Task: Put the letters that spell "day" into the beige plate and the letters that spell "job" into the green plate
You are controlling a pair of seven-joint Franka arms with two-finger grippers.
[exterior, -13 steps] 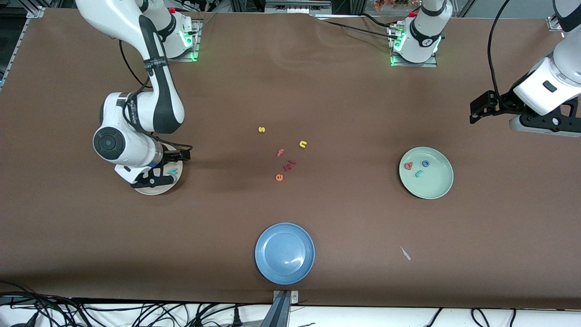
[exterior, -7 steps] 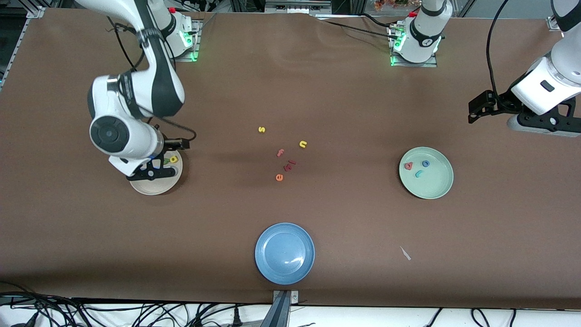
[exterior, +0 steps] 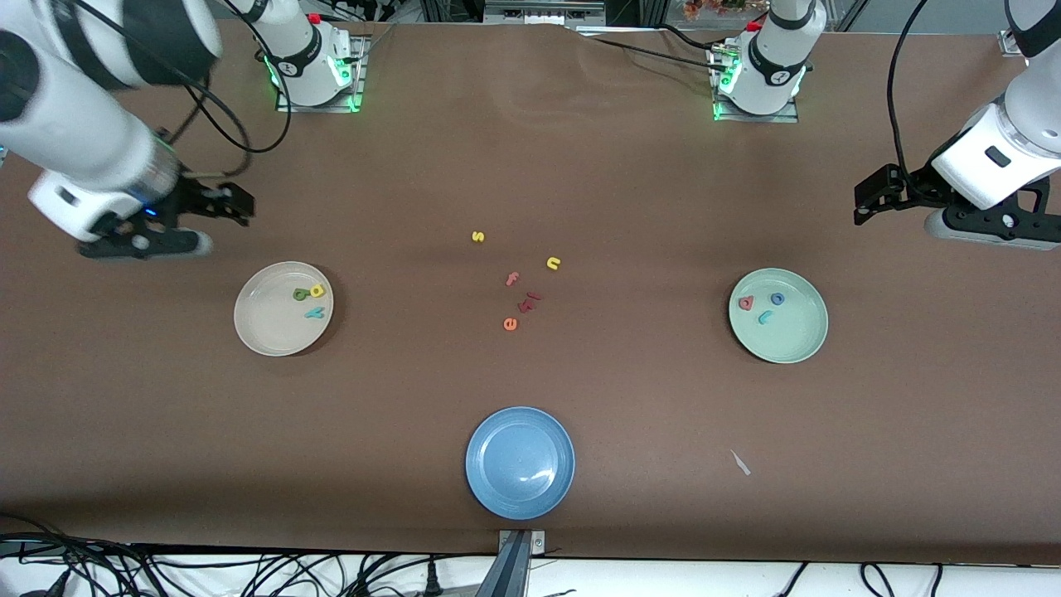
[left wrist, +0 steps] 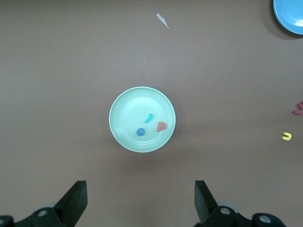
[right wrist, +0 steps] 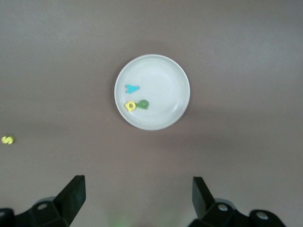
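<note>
The beige plate [exterior: 265,327] lies toward the right arm's end of the table. It holds the dark green d, yellow a and teal y [exterior: 314,313]. The green plate [exterior: 796,340] lies toward the left arm's end with the pinkish-red b [exterior: 746,303], blue o [exterior: 777,298] and teal j [exterior: 765,317] in it. My right gripper [right wrist: 137,185] hangs open and holds nothing, high above bare table beside the beige plate [right wrist: 165,90]. My left gripper [left wrist: 140,190] is open too, holding nothing, raised above bare table beside the green plate [left wrist: 125,109].
Loose letters lie mid-table: a yellow s [exterior: 477,237], a yellow n [exterior: 554,264], a red f [exterior: 512,279], an orange e [exterior: 510,324] and small red pieces [exterior: 529,300]. A blue plate [exterior: 520,463] sits near the front edge, a white scrap [exterior: 740,463] beside it.
My right arm has risen off the beige plate and swung toward its own end of the table, uncovering the three letters. The left arm has barely moved.
</note>
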